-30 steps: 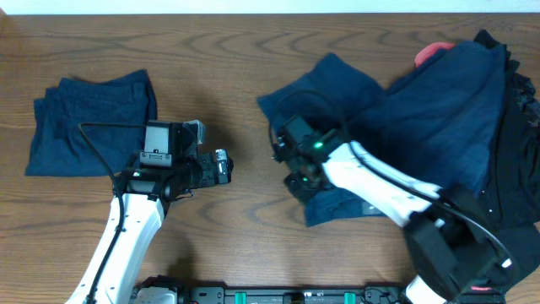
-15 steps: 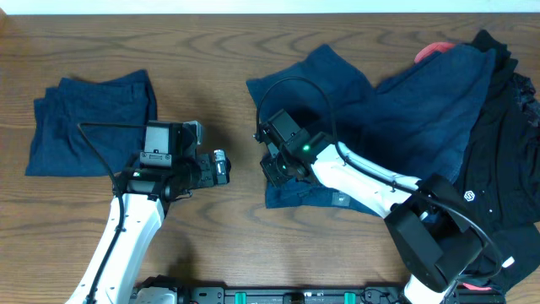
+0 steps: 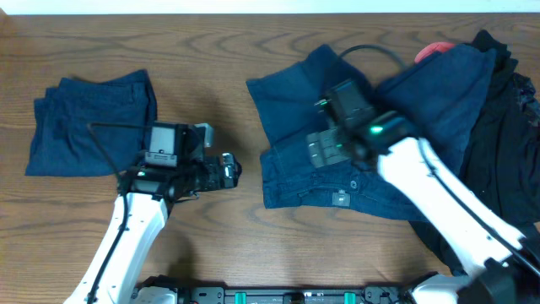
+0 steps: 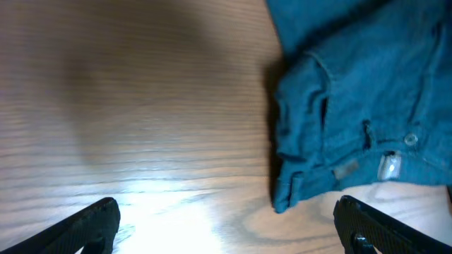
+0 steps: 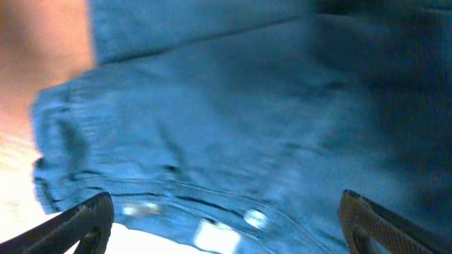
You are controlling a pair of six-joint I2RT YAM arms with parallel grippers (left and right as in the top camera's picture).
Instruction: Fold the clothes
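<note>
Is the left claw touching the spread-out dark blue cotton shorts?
Apart. Overhead view shows bare wood between left gripper and the spread-out dark navy shorts.

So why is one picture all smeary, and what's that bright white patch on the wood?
Right wrist view: the navy shorts are smeared and soft all over. Left wrist view: glare whitens the table near the bottom edge. Overhead view: both arms are blurred, the right one more; the rest is sharp.

right arm (image 3: 422,169) is a blur overhead, covering the middle of the shorts (image 3: 287,179). red garment (image 3: 431,51) barely peeks from behind the pile (image 3: 447,101). black garment (image 3: 516,143) runs off the right edge. right wrist view's smeared.
</note>
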